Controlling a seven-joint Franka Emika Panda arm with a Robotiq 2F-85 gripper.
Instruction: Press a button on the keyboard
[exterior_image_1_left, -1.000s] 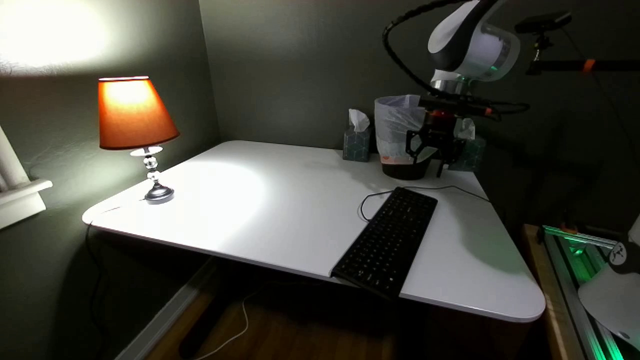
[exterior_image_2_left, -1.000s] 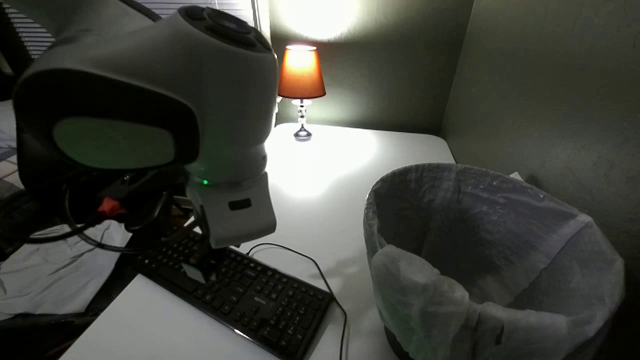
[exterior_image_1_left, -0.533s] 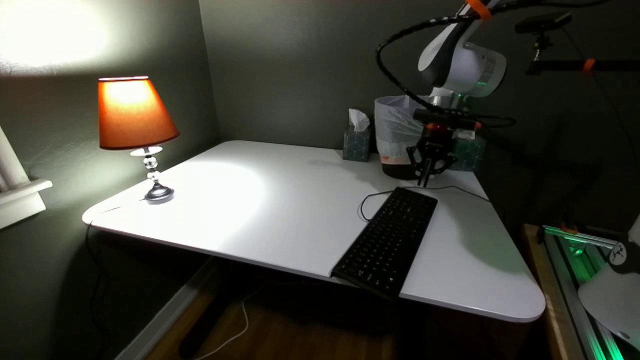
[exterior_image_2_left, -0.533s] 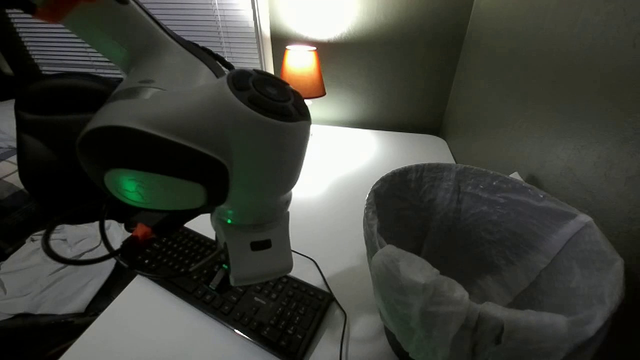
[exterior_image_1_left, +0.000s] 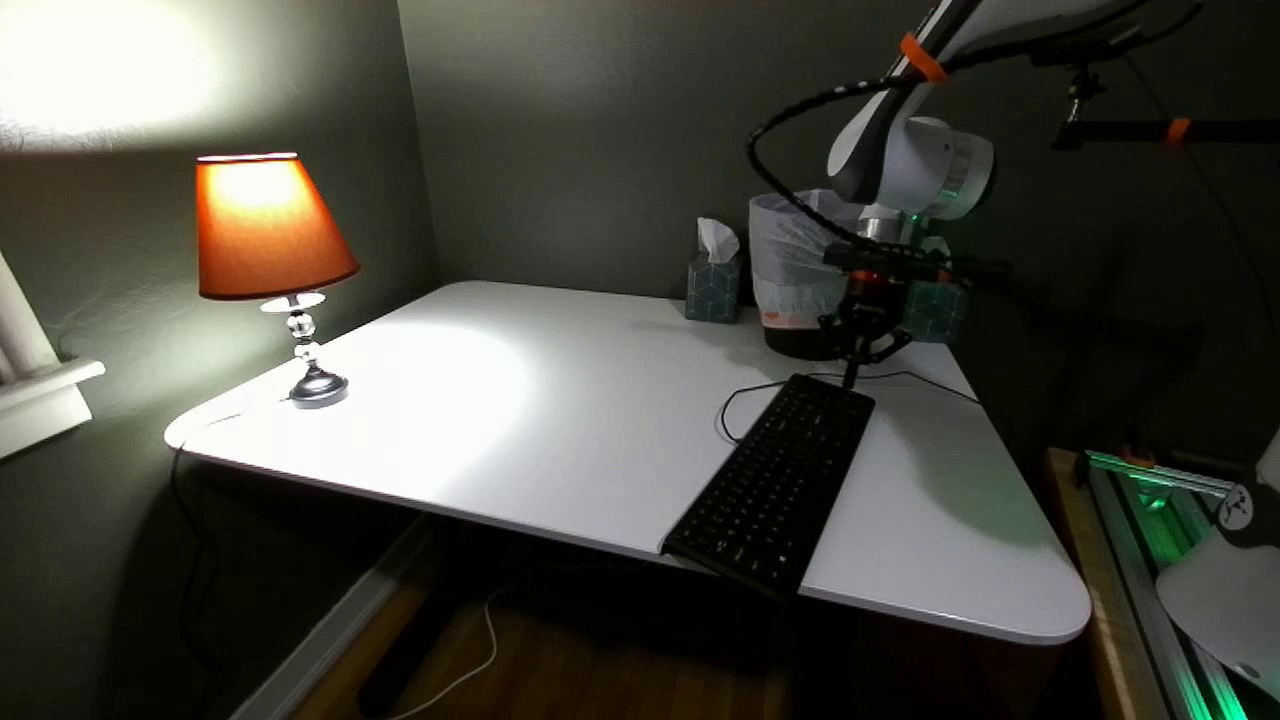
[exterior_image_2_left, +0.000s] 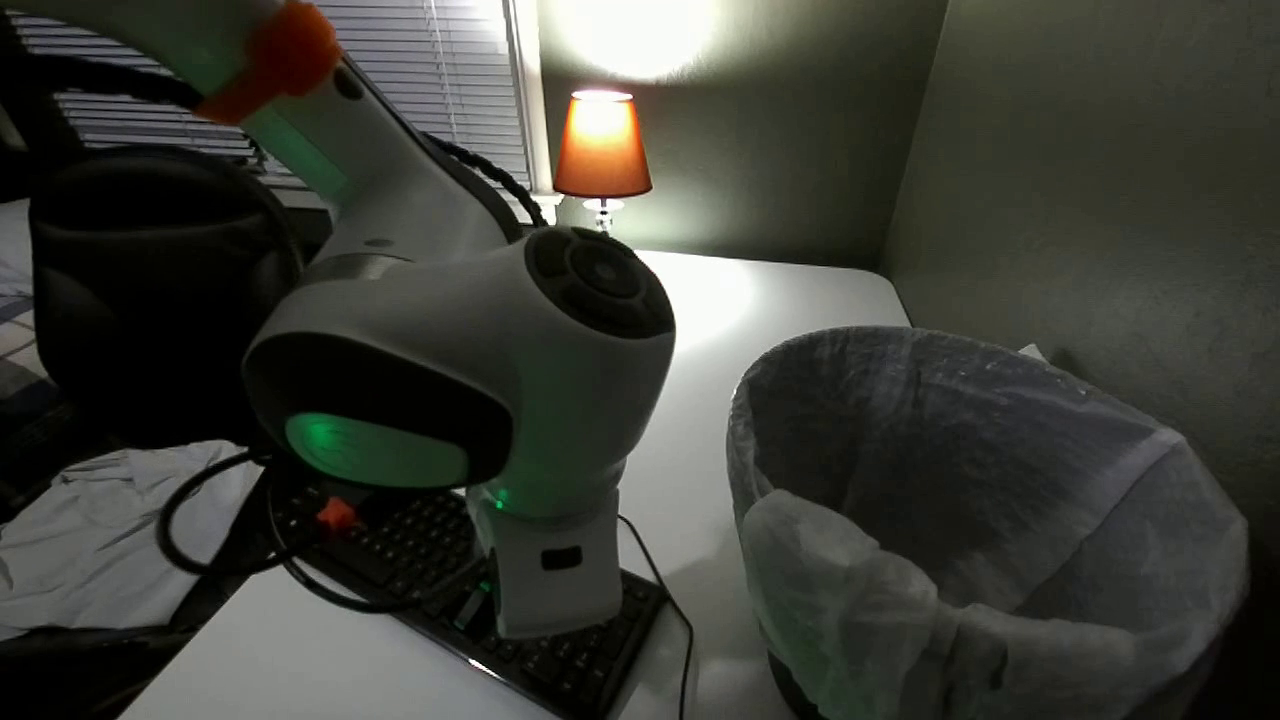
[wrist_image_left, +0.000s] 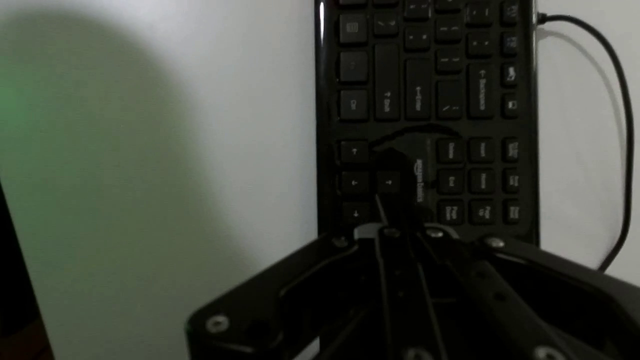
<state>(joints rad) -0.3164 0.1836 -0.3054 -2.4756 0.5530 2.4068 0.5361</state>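
Dark walls (exterior_image_1_left: 580, 140) meet in the corner behind a white desk (exterior_image_1_left: 560, 430) that takes up most of the space before me. A white and black robot arm (exterior_image_2_left: 450, 320) leans in above the desk's far right part, with a black hose (exterior_image_1_left: 832, 94) looping off it. On the far right of the desk stands a waste bin (exterior_image_1_left: 800, 345), dark at the base, with a pale, see-through liner (exterior_image_1_left: 795, 250) folded over its rim. At the left a table lamp (exterior_image_1_left: 270, 230) is lit, its orange shade glowing beside the wall. The black keyboard (exterior_image_1_left: 775, 480) lies flat on the desk's right half, running near to far, its near end poking out past the near edge. A patterned tissue box (exterior_image_1_left: 712, 292) sits just left of the bin, and another tissue box (exterior_image_1_left: 937, 310) shows to the bin's right, partly hidden. The gripper (exterior_image_1_left: 850, 385) points down at a slant over the keyboard's far end; its two fingers (exterior_image_1_left: 853, 368) are pressed together, and I see nothing held between them. A thin cable (wrist_image_left: 629, 160) leaves the keyboard's left long edge and curls toward the far side. In the wrist view the fingertips reach down among the arrow keys (wrist_image_left: 355, 182), by the up-arrow key (wrist_image_left: 389, 181); whether they touch it, I cannot tell.
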